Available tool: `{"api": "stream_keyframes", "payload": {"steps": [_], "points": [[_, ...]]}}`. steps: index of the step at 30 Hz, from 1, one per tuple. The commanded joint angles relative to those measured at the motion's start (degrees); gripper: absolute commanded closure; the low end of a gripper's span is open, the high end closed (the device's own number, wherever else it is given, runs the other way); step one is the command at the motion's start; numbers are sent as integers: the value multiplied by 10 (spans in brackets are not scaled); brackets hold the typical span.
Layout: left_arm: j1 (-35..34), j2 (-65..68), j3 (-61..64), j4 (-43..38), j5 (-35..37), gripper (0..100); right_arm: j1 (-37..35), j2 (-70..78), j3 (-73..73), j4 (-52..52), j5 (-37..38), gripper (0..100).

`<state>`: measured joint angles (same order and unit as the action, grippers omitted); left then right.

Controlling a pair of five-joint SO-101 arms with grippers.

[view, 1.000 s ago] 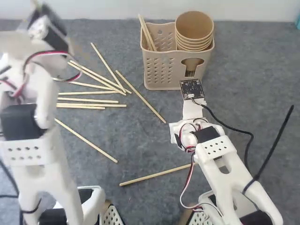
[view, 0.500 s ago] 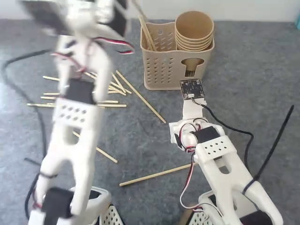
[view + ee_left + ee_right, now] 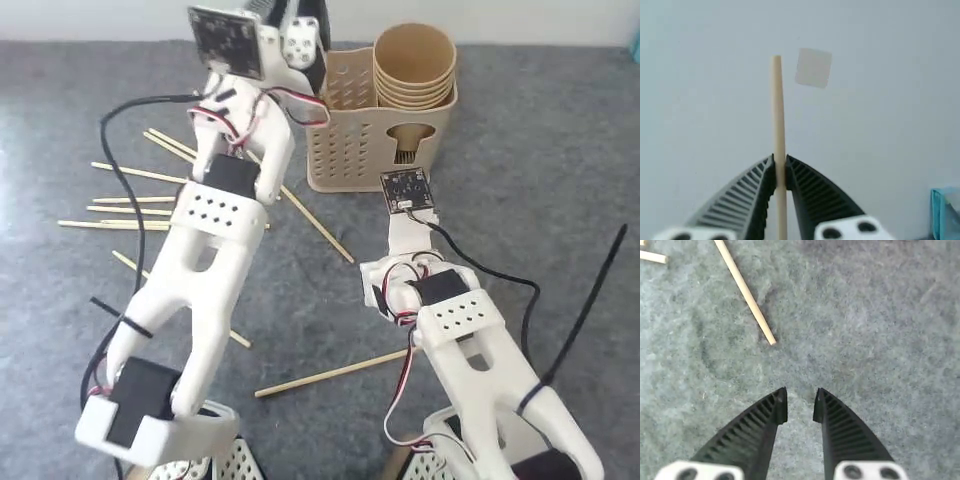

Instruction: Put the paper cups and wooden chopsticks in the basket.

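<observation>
Left claw [image 3: 780,162], seen from its own wrist, is pinching a wooden chopstick [image 3: 776,100] low on its shaft. The stick stands straight up between the ribbed jaws against a pale wall [image 3: 880,100]. Gripped upright like that, it looks set to go down endwise into a narrow opening.

Right claw [image 3: 800,397], from its own wrist, is slightly spread and holds nothing. It hangs low over the grey desk [image 3: 880,315], with the end of a stray chopstick [image 3: 745,290] near its tips but not between them. It seems parked out of the way.

From above, the left arm [image 3: 215,215] stretches up to the basket [image 3: 345,165], its wrist against the left compartment, probably for the drop. The paper cups [image 3: 415,55] sit nested in the right compartment, so their part looks done. Loose chopsticks [image 3: 170,215] lie scattered on the desk left of the basket, one more lying in front of the right arm [image 3: 460,330].
</observation>
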<state>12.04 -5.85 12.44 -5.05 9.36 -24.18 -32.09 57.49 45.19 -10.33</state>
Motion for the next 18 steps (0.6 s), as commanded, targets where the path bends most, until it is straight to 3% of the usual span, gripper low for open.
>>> {"api": "stream_keyframes", "payload": {"steps": [1,3,8,15,18], "points": [[6,-2,6,-18,-7,987,1,-23,-4,-12,16,902],[4,5,7,-18,-7,949,1,-23,-4,-12,16,902],[-11,4,14,10,4,712,1,-22,-4,-11,16,902],[-50,-60,-3,91,19,718,1,-21,-4,-11,17,902],[-80,-118,5,160,23,718,-3,-23,-4,1,43,900]]}}
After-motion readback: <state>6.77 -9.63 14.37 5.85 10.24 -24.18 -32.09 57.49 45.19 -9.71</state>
